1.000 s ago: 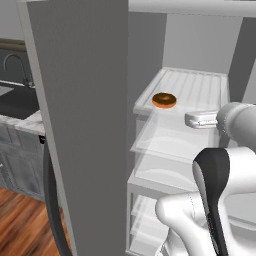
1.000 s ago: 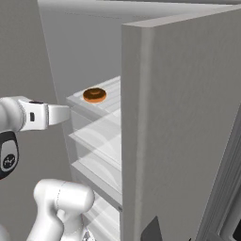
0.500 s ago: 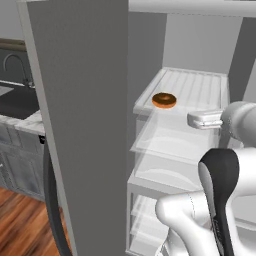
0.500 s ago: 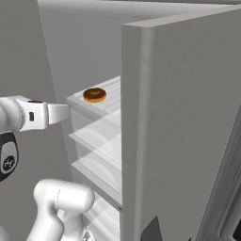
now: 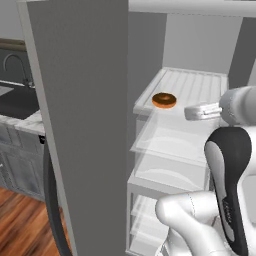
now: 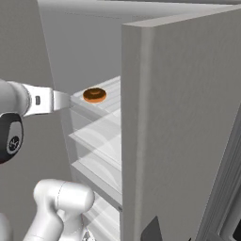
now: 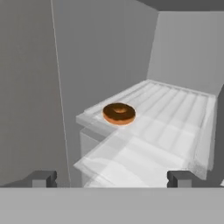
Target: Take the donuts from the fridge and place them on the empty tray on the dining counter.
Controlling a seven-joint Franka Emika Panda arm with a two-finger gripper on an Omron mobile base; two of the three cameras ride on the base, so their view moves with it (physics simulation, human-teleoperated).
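The fridge [image 5: 80, 100] stands open, its white shelves in view. One of the donuts, a glossy chocolate-brown donut [image 5: 164, 100] [image 6: 94, 95] [image 7: 118, 113], lies near the front left corner of the upper ribbed shelf [image 5: 192, 85]. My gripper [image 5: 187, 113] [image 6: 69, 100] [image 7: 111, 179] hovers just in front of that shelf's edge at about shelf height. It points at the donut from a short way off and is open, with nothing between its fingertips [image 7: 181, 178]. The tray and the dining counter are out of view.
The fridge doors [image 6: 179, 117] stand out on both sides of the arm. The left door carries a long dark handle [image 5: 50, 200]. More shelves [image 5: 165, 150] sit below the donut. A kitchen counter with a sink [image 5: 15, 102] and a wooden floor [image 5: 20, 225] lie to the left.
The hand has risen slightly and edged closer to the shelf with the donut. Its jaws stay open. The donut has not moved.
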